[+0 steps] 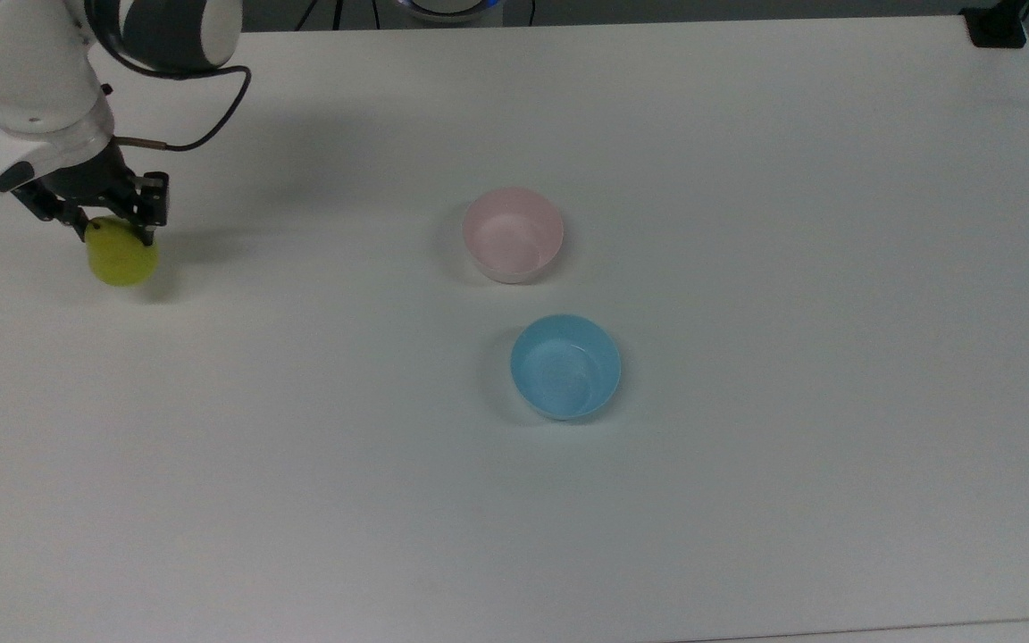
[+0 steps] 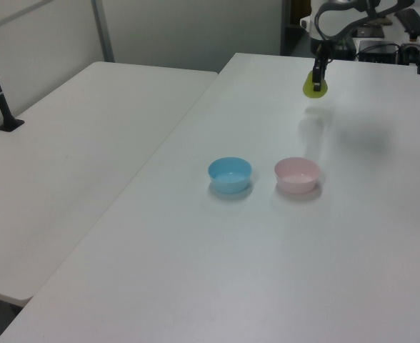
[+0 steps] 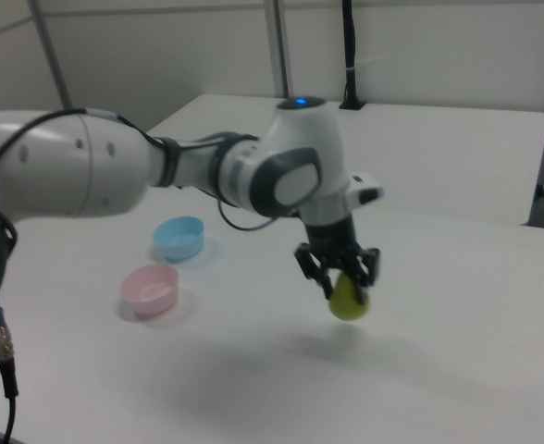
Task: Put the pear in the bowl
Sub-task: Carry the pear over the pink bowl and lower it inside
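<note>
The yellow-green pear [image 1: 122, 254] hangs above the white table [image 1: 747, 500] at the top view's far left, with my gripper [image 1: 115, 232] shut on its upper part. In the left view the pear [image 2: 313, 86] is off the surface, its shadow below it. In the right view the pear [image 3: 350, 298] dangles from the gripper [image 3: 339, 275]. The pale pink bowl [image 1: 514, 235] sits empty near the table's middle, far to the top view's right of the pear; it also appears as the pink bowl [image 2: 297, 175] and the pink bowl [image 3: 151, 288].
A light blue bowl [image 1: 565, 366] stands just in front of the pink one in the top view, also seen as the blue bowl [image 2: 230, 174] and the blue bowl [image 3: 179, 238]. A second white table [image 2: 74, 143] adjoins at the left view's left. A black clamp [image 1: 997, 25] sits at the top view's far right corner.
</note>
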